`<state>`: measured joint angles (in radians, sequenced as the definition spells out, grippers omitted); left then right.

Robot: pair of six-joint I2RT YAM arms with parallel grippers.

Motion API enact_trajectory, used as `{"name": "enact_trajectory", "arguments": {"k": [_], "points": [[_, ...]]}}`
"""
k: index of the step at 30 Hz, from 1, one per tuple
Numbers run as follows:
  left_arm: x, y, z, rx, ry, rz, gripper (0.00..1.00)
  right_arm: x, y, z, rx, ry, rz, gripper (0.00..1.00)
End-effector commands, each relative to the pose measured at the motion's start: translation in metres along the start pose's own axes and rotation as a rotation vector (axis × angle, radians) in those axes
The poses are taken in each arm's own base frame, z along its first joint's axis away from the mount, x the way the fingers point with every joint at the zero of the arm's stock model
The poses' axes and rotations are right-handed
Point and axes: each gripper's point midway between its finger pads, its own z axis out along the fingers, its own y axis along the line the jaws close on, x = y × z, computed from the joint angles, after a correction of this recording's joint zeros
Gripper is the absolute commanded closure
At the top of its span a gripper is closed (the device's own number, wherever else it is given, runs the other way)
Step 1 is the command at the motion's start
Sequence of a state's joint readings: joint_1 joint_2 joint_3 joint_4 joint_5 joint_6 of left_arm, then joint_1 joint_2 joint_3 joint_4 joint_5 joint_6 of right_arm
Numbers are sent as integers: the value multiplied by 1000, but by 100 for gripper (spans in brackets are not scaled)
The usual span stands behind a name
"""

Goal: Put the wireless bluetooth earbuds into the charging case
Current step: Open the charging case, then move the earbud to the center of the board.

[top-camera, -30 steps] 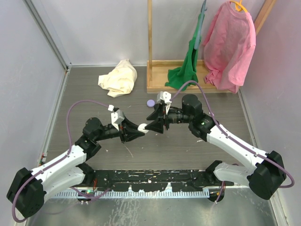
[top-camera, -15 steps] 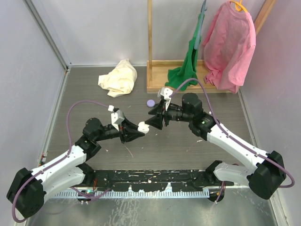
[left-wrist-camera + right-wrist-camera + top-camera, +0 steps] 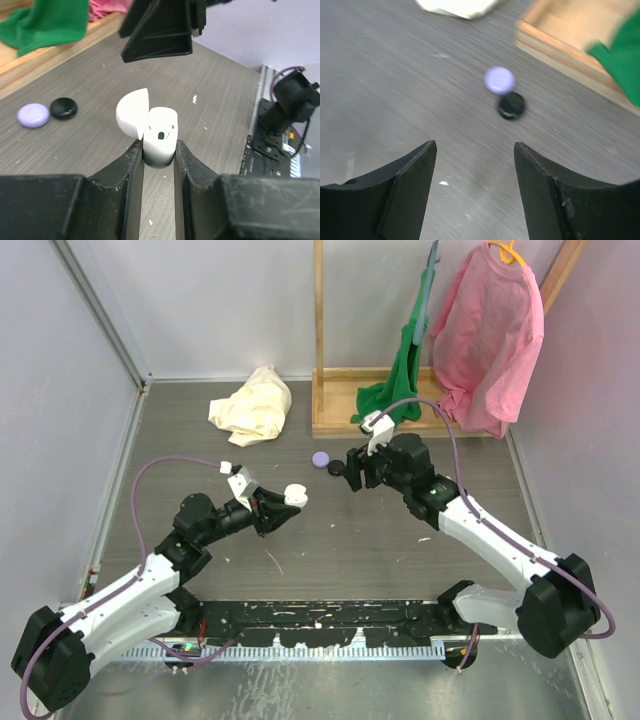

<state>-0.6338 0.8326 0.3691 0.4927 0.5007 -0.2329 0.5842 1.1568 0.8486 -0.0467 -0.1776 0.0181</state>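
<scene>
The white charging case (image 3: 160,136) is pinched at its base by my left gripper (image 3: 159,152), which is shut on it. Its lid (image 3: 131,117) is flipped open to the left. From above, the charging case (image 3: 292,495) hangs over the table's middle at the tip of the left gripper (image 3: 279,508). My right gripper (image 3: 350,468) stands apart to the case's right, open, with nothing between its fingertips (image 3: 475,147). Its dark fingers (image 3: 160,35) show above the case in the left wrist view. No earbud shows outside the case; the case's inside is unclear.
A purple disc (image 3: 320,459) and a black disc (image 3: 337,468) lie on the table by the right gripper. A cream cloth (image 3: 255,405) lies at the back. A wooden rack (image 3: 330,425) carries a green cloth (image 3: 395,390) and a pink shirt (image 3: 485,340).
The right gripper has pulled back from the case toward the back right and opened wider. The left gripper has kept its hold on the case and moved it slightly.
</scene>
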Motion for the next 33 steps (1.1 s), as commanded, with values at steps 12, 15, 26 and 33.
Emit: {"name": "enact_trajectory", "arguments": {"k": [12,15,26,33], "points": [[-15,21,-8,-138,-69,58,92,111,-212,-36,772,129,374,32],[-14,21,-7,-137,-63,59,92,122,-237,-49,844,134,426,32],[-19,19,-10,-137,-67,59,92,164,-299,-72,954,172,578,41],[-19,15,-10,-121,-63,58,91,182,-301,-68,921,233,614,49]]}}
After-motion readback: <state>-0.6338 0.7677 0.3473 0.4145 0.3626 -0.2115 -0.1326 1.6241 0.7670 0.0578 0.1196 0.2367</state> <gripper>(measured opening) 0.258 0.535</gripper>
